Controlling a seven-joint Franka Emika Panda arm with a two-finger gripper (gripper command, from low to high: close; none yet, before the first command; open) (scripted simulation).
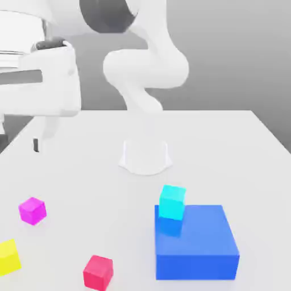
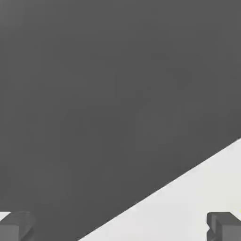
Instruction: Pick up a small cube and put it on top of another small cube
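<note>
My gripper (image 2: 120, 227) has fingers spread wide apart, nothing btwn them, up over the table (image 1: 85, 187) edge. Yellow cube (image 1: 8, 257) sits on the table well away from my hand, w/ magenta cube (image 1: 32, 210) and red cube (image 1: 98, 271) near it.

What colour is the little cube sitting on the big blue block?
Cyan cube; the exterior view shows it best.
</note>
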